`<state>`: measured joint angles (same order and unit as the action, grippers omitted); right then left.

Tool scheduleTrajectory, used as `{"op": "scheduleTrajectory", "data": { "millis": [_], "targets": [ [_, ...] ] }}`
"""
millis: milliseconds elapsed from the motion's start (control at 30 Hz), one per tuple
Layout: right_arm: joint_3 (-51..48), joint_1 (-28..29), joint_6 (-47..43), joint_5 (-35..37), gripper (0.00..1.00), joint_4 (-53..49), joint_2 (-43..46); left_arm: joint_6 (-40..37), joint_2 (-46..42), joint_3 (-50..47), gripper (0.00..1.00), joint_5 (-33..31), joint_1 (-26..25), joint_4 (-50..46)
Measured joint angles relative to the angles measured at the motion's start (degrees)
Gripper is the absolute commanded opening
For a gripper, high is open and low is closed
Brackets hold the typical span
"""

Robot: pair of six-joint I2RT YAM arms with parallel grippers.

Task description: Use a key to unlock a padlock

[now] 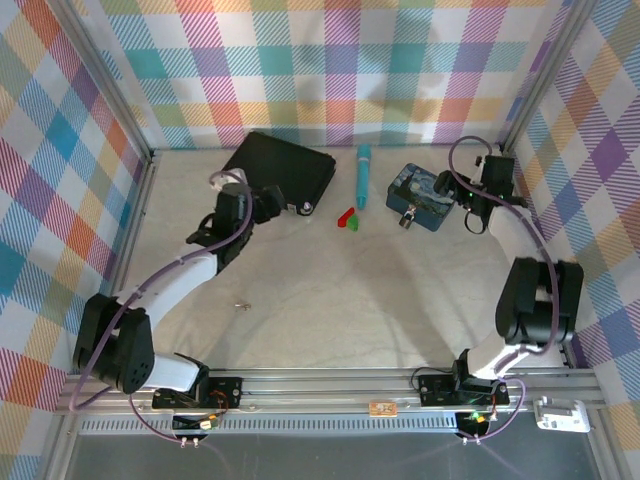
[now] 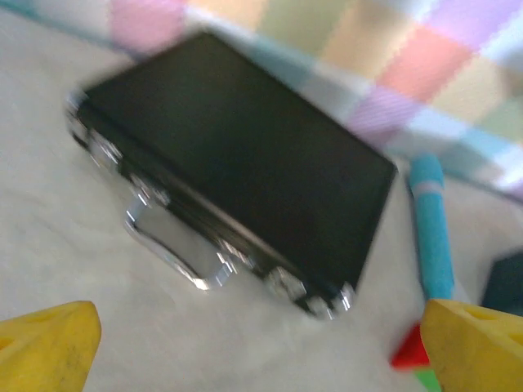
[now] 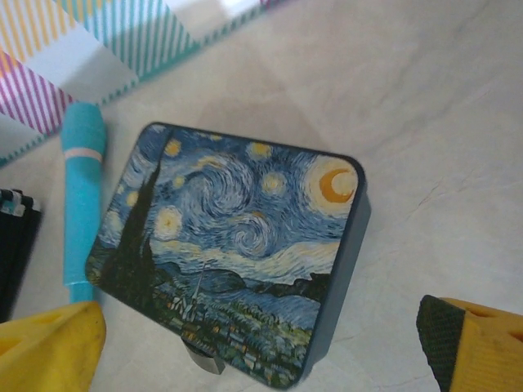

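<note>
You are looking at both sets of jaws standing spread wide, gripping nothing. The left jaws are hovering at the near side of the black case [image 2: 245,171], toward the far-left corner of the worktop [image 1: 330,300]. The right jaws are hanging over the painted box [image 3: 237,245], toward the far-right corner.

The key [image 1: 238,305] is lying flat on bare worktop, left of the middle and just beside the left forearm, well apart from everything else. You are dealing with what is probably a thin, stiff, light sliver of metal, likelier to skid than to lift. You are best pinching it by its edges at the broad end, leaving the blade free. Which end is which is too small to tell.

The padlock [image 1: 407,219] seems to be the small dark-and-silver thing touching the painted box's near edge, though it is too small to be sure. It is likely a hard, dense little block with smooth sides, so it is asking for a grip across the body's flat faces, keeping shackle and keyhole clear.
</note>
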<state>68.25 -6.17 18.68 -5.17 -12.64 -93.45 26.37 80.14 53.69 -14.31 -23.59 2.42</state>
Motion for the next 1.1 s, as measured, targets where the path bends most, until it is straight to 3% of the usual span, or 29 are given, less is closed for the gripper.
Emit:
{"op": "scheduleTrajectory", "data": {
  "millis": [167,400,633,900,1100],
  "targets": [
    [5.6,-0.85,0.0,-2.73,0.99,-5.11,-7.63,5.09,3.82,0.0,1.0,4.74,-3.78,-2.62],
    [7.93,-1.03,0.2,-5.86,0.97,-6.32,-13.27,8.68,5.01,0.0,1.0,7.08,-4.5,-2.71],
    [10.78,-1.09,0.09,-6.64,0.87,-6.73,-18.01,9.27,5.77,0.07,1.0,9.25,-4.52,-2.25],
    [9.84,-1.29,-1.2,-6.86,0.68,-6.93,-17.2,9.6,7.98,0.09,1.0,12.68,-5.07,-2.08],
    [1.9,-1.33,-2.14,-6.01,0.59,-8.0,-10.1,8.68,9.7,0.81,1.0,15.43,-5.88,-2.1]
  ]
}}
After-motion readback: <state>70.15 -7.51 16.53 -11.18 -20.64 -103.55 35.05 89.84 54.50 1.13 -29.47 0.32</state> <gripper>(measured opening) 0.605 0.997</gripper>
